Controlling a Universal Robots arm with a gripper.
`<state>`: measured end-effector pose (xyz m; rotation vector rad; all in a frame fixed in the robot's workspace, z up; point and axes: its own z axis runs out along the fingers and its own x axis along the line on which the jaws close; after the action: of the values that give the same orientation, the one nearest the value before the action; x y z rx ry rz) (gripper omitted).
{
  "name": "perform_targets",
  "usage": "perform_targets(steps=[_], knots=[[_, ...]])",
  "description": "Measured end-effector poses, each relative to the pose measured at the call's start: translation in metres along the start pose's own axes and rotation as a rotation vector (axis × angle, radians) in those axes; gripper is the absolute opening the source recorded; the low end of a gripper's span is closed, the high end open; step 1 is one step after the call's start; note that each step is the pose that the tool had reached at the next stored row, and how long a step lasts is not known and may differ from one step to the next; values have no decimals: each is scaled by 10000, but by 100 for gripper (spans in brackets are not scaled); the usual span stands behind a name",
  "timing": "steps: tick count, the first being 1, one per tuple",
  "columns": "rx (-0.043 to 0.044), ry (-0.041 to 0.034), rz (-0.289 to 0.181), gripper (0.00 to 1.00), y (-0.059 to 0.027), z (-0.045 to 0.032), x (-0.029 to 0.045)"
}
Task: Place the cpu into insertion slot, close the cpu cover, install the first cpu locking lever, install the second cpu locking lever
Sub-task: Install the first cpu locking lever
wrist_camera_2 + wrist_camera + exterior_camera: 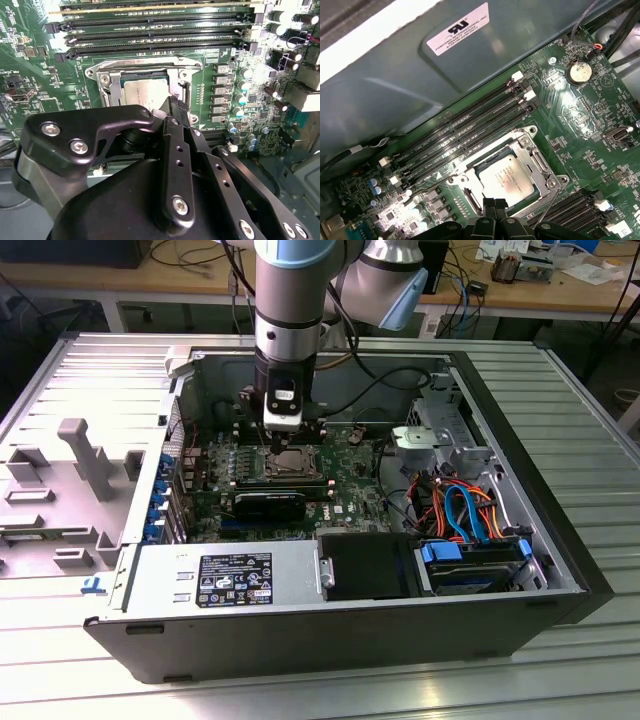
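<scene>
Found cpu seated flat in insertion slot, cpu cover apparently lowered around it (window framing the cpu). Logged claw pinched narrow, holding nothing, tips just beside the slot's edge. Judged lever step needed pressure on the wire locking lever, never on the cpu, carried fully down until latched. Got lever wire from first wrist view; got slot's place from exterior view: mid-board, toward far wall of case.
</scene>
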<state>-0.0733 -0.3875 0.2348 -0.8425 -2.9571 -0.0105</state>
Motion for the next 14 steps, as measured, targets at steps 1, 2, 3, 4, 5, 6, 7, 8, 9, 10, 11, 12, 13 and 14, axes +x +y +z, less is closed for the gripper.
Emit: perform_targets(steps=[1,2,3,4,5,6,7,8,9,10,11,12,13,14], knots=[[1,0,-21,11,0,0,0],[4,0,-49,11,0,0,0],[6,-1,-85,11,0,0,0],[8,-2,-118,11,0,0,0],[9,-2,-136,11,0,0,0],[10,-2,-155,11,0,0,0],[13,-2,-183,11,0,0,0],[14,-2,-217,11,0,0,0],[16,-3,-234,11,0,0,0],[17,-3,-253,11,0,0,0],[18,-3,-272,11,0,0,0],[21,-4,-304,11,0,0,0],[22,-4,-324,11,0,0,0],[23,-4,-341,11,0,0,0]])
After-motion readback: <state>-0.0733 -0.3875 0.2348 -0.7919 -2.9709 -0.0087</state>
